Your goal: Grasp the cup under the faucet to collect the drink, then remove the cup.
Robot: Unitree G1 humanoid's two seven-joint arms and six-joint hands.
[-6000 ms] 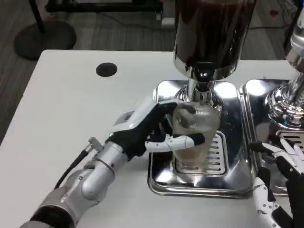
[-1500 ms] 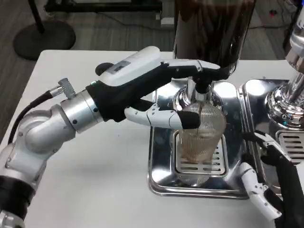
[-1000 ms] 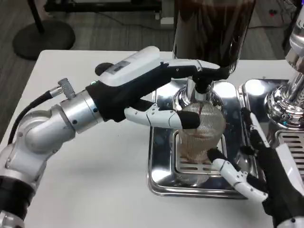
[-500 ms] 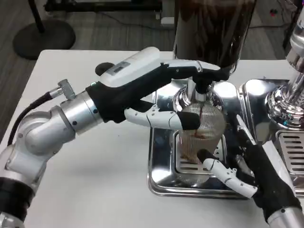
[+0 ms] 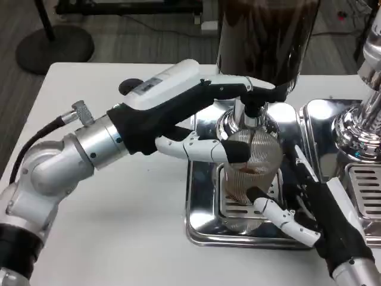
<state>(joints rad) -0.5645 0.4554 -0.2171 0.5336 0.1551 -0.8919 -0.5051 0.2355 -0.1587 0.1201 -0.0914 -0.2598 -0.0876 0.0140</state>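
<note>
A ribbed clear cup (image 5: pixel 250 170) stands on the grate of the steel drip tray (image 5: pixel 205 229), right under the faucet (image 5: pixel 253 110). A thin dark stream falls into it and brown drink lies in its lower part. My left hand (image 5: pixel 172 107) reaches in from the left; its long fingers (image 5: pixel 250 88) rest on top of the faucet's tap, and its thumb (image 5: pixel 205 149) lies across the cup's left rim. My right hand (image 5: pixel 318 214) sits low at the right of the cup with fingers spread, thumb (image 5: pixel 274 211) by the cup's base. Whether it touches the cup I cannot tell.
The dark dispenser tank (image 5: pixel 262 36) towers over the faucet. A second chrome dispenser (image 5: pixel 357 128) with its own tray stands at the right edge. A black round plug (image 5: pixel 132 87) sits in the white table (image 5: pixel 89 226) behind my left arm.
My right hand has come in from the lower right and opened wider by the cup's lower right side. The drink in the cup has risen. My left hand has moved up from the cup to the tap.
</note>
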